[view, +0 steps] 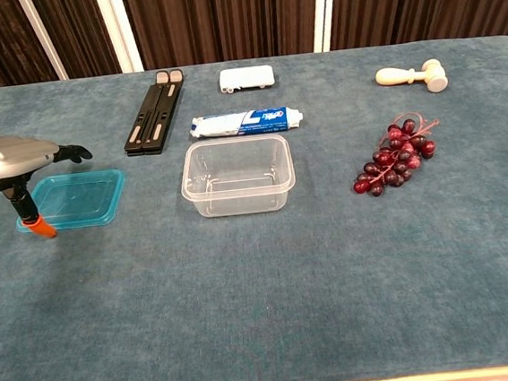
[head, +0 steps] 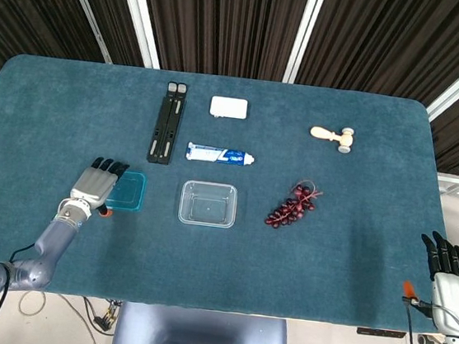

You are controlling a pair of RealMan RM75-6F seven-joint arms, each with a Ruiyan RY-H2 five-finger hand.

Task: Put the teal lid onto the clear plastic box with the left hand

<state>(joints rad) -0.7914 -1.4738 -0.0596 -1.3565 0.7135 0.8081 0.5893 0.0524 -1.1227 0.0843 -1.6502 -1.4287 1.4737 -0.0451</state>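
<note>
The left robot hand (head: 98, 183) hovers flat, fingers stretched out and apart, holding nothing, above the nine o'clock edge of the teal lid (head: 129, 190). In the chest view the left robot hand (view: 18, 152) clearly stands off the lid (view: 75, 198), with an orange-tipped thumb pointing down just beside the lid's near corner. The lid lies flat on the blue surface (head: 359, 195), at nine o'clock from the clear plastic box (head: 208, 204) and near it, but not touching. The box sits open and empty (its rim looks level, which helps).

The step in hand, as I judge it, is getting a grasp on the lid. A thin, flat lid on cloth is awkward to lift, so the sound way is to lower the hand until the fingers lie over the top and the thumb catches under the nine o'clock rim, then pinch that edge rather than press down on the middle. Once it is lifted, keep the lid level, carry it toward three o'clock, square its corners with the box and lower it straight down.

The right robot hand (head: 449, 266) hangs off the surface's edge at about four o'clock, fingers extended, empty. The toothpaste tube (head: 220, 154), at twelve o'clock from the box, lies clear of the path.
</note>
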